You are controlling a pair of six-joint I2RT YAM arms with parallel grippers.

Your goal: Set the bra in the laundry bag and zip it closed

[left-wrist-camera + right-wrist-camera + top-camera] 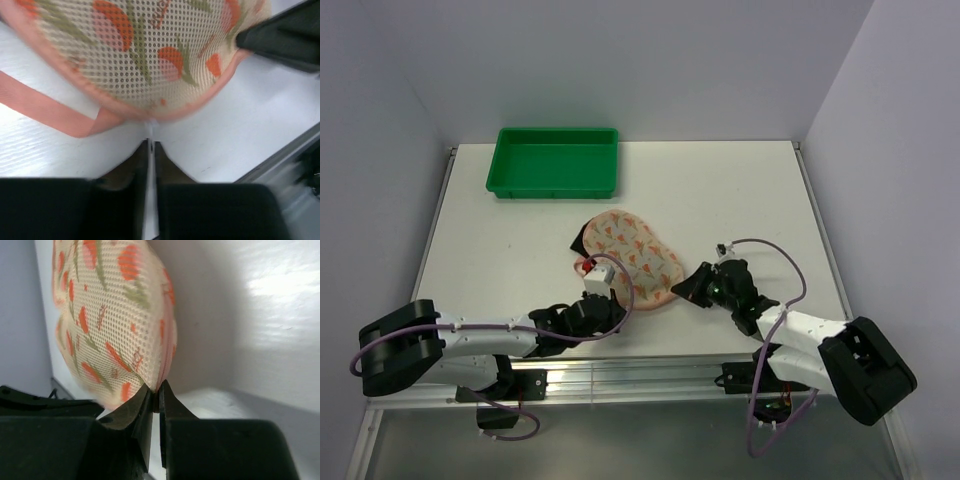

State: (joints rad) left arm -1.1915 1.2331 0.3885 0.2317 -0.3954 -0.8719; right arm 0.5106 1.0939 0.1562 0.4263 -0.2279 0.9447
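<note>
The laundry bag (632, 255) lies at the table's middle front, pale pink with orange-and-green print. A black bit of the bra (578, 241) sticks out at its far left edge; the rest is hidden. My left gripper (607, 293) is at the bag's near edge, shut on a thin pale zipper pull (150, 129) below the bag's pink seam (150, 112). The pink loop (47, 107) lies to the left. My right gripper (692, 286) is at the bag's right end, shut on the bag's zipper edge (167, 355).
A green plastic tray (556, 160) stands at the back left. The table's metal front rail (650, 375) runs under both arms. The right gripper's black finger (282, 30) shows in the left wrist view at the top right.
</note>
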